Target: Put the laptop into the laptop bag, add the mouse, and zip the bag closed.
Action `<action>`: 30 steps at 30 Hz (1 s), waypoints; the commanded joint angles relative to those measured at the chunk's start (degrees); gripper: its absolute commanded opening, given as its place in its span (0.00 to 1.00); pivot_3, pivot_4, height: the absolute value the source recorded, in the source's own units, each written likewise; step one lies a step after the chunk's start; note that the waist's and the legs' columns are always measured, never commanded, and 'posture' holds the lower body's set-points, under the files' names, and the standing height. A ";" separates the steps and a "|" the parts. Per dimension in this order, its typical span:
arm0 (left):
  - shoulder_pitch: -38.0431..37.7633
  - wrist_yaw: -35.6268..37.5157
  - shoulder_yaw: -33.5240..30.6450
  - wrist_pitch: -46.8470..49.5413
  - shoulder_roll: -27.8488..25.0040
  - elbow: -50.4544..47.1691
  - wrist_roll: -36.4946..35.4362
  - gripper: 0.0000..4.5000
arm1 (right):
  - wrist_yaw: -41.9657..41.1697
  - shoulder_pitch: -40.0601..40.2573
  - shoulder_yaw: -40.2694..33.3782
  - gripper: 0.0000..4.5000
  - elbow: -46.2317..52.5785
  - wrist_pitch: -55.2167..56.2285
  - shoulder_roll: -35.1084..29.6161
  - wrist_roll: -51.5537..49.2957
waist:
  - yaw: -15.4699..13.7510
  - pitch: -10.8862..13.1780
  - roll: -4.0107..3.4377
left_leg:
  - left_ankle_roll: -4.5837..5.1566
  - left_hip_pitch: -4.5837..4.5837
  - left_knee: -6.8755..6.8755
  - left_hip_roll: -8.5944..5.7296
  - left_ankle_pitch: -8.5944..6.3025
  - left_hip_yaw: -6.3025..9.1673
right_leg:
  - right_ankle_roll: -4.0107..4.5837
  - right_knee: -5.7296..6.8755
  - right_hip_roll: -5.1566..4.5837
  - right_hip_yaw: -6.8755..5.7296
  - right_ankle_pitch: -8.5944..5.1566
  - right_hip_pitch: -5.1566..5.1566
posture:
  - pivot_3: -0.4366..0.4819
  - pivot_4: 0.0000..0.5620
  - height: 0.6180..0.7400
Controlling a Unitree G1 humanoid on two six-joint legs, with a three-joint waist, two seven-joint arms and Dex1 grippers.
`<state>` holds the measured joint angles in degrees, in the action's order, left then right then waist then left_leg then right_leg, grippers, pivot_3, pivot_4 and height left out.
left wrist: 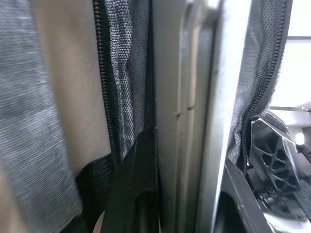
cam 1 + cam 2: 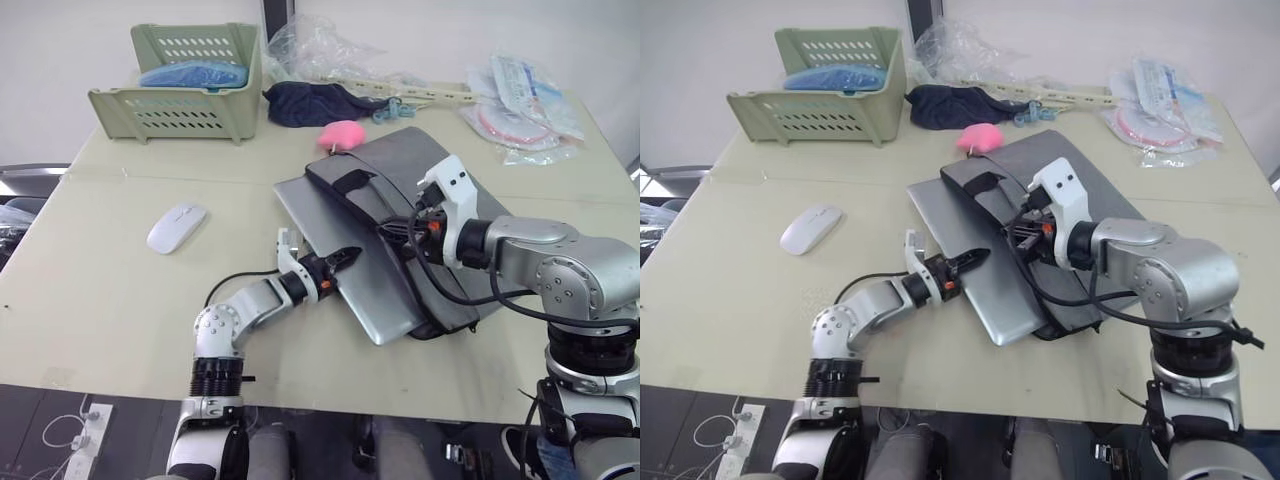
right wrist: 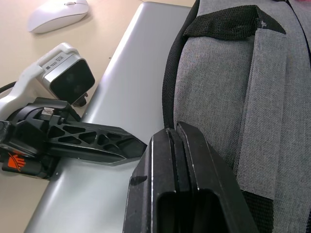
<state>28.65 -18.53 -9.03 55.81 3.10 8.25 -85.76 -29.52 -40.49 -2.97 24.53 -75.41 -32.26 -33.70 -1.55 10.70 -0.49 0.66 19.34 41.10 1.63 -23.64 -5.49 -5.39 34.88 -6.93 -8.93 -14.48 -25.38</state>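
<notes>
1. Laptop lies partway inside the laptop bag, its near long edge sticking out of the open zip side.
2. Left gripper grips that exposed edge, one finger over the lid and one beneath.
3. Right gripper, fingers pressed together, rests on the bag's top panel.
4. Laptop's long axis parallels the bag mouth; the push goes away from the left gripper.
5. Mouse sits well apart, nearer the left arm.

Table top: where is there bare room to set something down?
Bare: the near-left table, bordered by the small white oval mouse and left gripper. Crowded: the far edge, from the green slotted plastic basket to plastic packets; silver laptop and grey fabric bag fill the middle.
</notes>
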 commanded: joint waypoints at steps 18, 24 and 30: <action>7.79 11.18 0.05 0.77 6.23 8.81 12.98 0.07 | 1.69 -0.34 -4.44 0.02 7.07 -4.69 3.09 -5.86 | -0.11 -0.01 0.01 | 0.06 0.04 -0.03 0.00 0.03 0.03 | -0.01 -0.09 0.03 -0.02 0.01 0.02 | 0.48 0.27 1.00; 8.27 10.52 -1.24 -0.29 8.69 9.39 13.55 0.07 | 2.84 -0.81 -5.88 0.02 6.73 -5.56 5.34 -6.64 | -0.13 -0.01 0.01 | 0.06 0.05 -0.03 0.00 0.03 0.05 | -0.02 -0.11 0.03 -0.02 0.01 0.02 | 0.48 0.27 1.00; 7.52 9.63 -2.78 -1.81 11.10 8.32 13.39 0.07 | 3.76 -1.28 -6.31 0.02 6.72 -6.53 6.07 -6.51 | -0.23 -0.01 0.01 | 0.07 0.06 -0.02 0.00 0.04 0.06 | -0.02 -0.11 0.03 -0.01 0.01 0.03 | 0.48 0.27 1.00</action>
<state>35.69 -9.20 -11.77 54.51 8.69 16.85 -71.66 -26.09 -39.93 -8.02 27.79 -81.73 -26.52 -37.83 -1.78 10.69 -0.49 0.73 19.40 41.07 1.62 -23.61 -5.43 -5.41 34.77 -6.90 -8.94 -14.46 -25.34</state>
